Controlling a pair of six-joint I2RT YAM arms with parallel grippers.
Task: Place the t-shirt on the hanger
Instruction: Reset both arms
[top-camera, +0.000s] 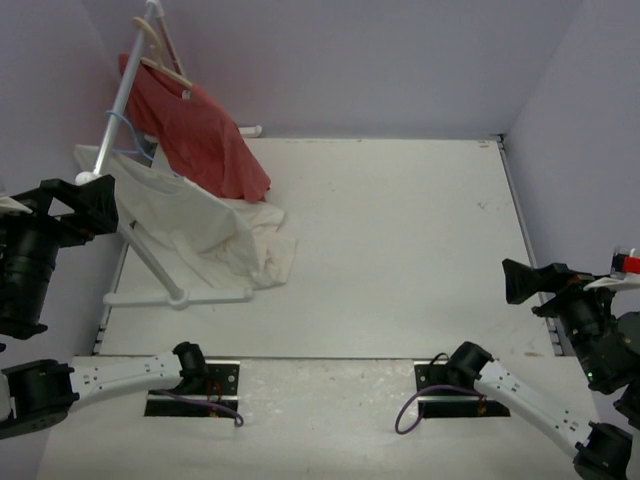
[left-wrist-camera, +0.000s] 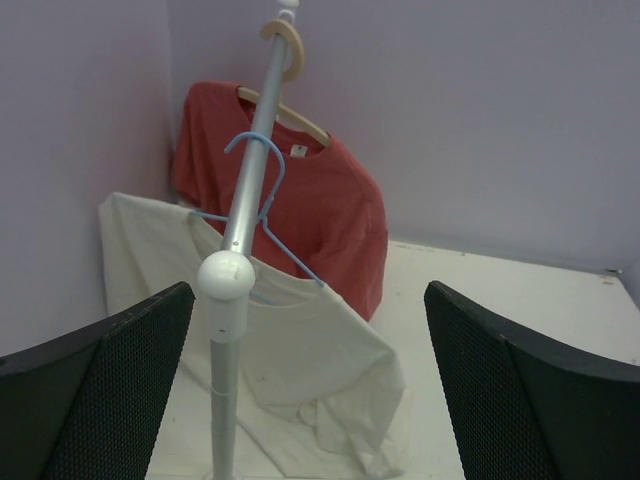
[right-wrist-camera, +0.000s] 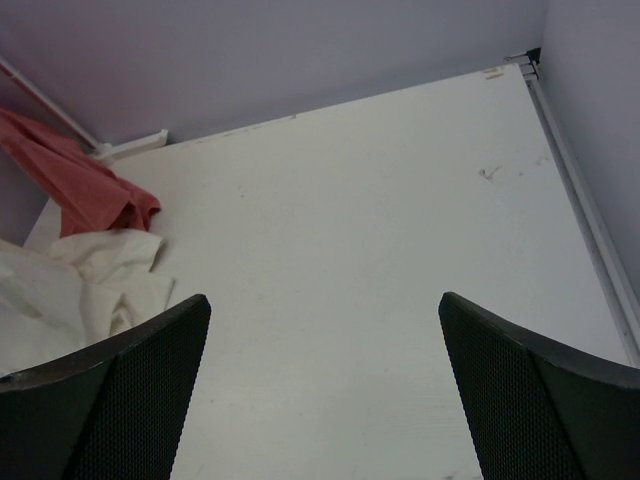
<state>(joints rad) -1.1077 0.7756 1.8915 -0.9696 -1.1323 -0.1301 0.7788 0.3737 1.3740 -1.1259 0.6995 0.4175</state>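
Cream cloth, wrinkled and faintly stained: the t-shirt (left-wrist-camera: 320, 340) pools its hem on the white table (top-camera: 400, 250) at the foot of the grey metal garment rail (left-wrist-camera: 245, 190). It then rises beside the rail to its collar. There the thin light-blue wire hanger (left-wrist-camera: 268, 215) appears to sit inside the neck, with its hook over the rail. Farther up the rail hangs a red t-shirt (left-wrist-camera: 310, 200) on a pale wooden hanger (left-wrist-camera: 290, 110).

The cream shirt looks light, limp and quick to sag, so it could slide off smooth wire. A shoulder seam or the collar edge nearest the rail seems a surer hold than the loose hem.

The left gripper (left-wrist-camera: 310, 390) hovers just in front of the rail, its fingers spread fully apart, holding and touching nothing. The right gripper (right-wrist-camera: 325, 390) is well away from the rail over bare table, equally wide and empty.
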